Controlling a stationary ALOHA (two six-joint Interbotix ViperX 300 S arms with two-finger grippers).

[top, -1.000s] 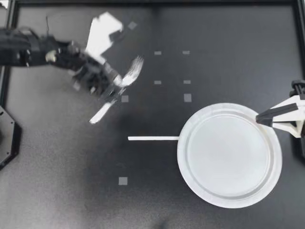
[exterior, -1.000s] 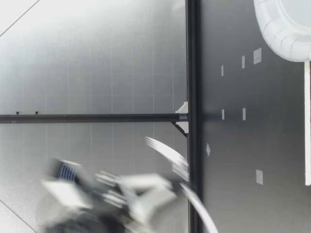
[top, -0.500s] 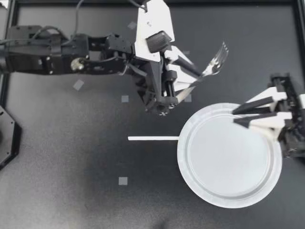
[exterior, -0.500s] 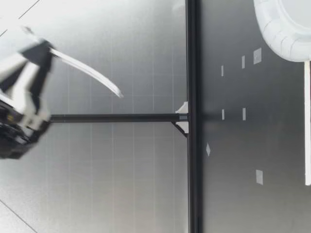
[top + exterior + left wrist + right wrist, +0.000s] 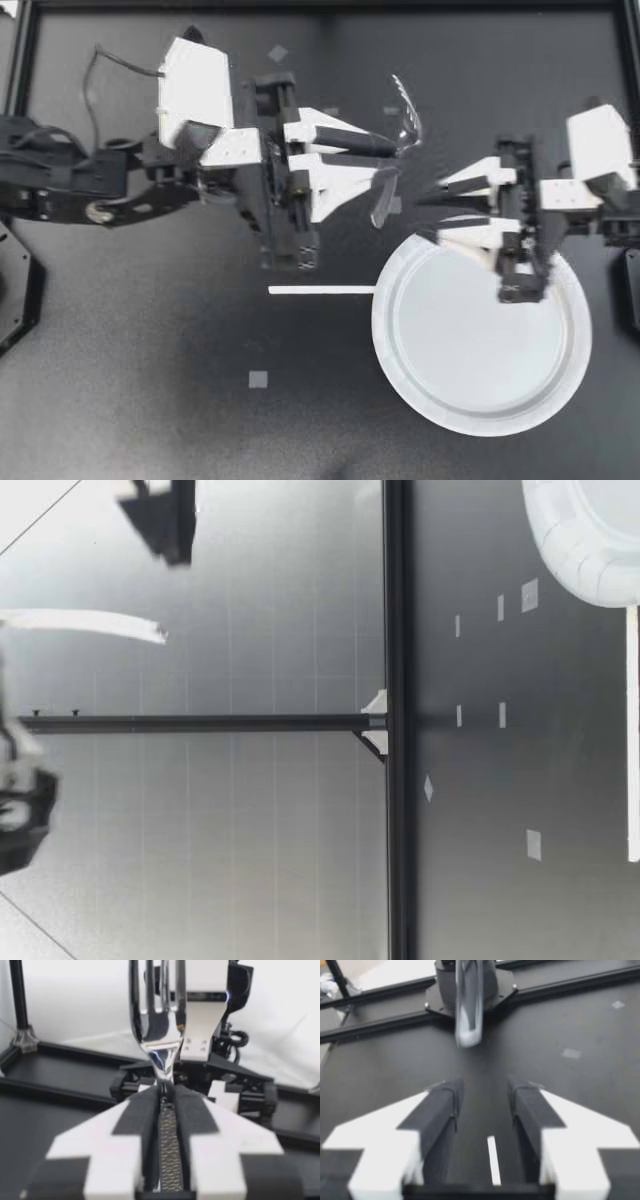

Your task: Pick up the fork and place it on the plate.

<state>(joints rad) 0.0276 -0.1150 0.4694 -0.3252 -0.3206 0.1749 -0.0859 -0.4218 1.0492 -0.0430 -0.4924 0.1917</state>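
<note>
My left gripper (image 5: 390,160) is shut on the handle of a silver fork (image 5: 405,108) and holds it in the air, just beyond the far left rim of the white plate (image 5: 381,322). In the left wrist view the handle is clamped between the pads and the fork's tines (image 5: 155,1005) stand up ahead. My right gripper (image 5: 432,210) is open over the plate's far left rim and faces the fork's handle end from a short gap. The right wrist view shows the right gripper (image 5: 482,1095) open with the blurred fork (image 5: 468,1005) ahead of it. In the low view the fork (image 5: 100,626) is high above the table.
A white tape strip (image 5: 320,290) lies on the black table left of the plate, and shows under the right gripper as the strip (image 5: 493,1160). Small grey square marks (image 5: 258,379) dot the table. A black frame rail (image 5: 320,5) runs along the far edge.
My left arm has swung right with the fork, which now stands more upright. My right gripper has opened and moved left from the plate's right side toward the fork.
</note>
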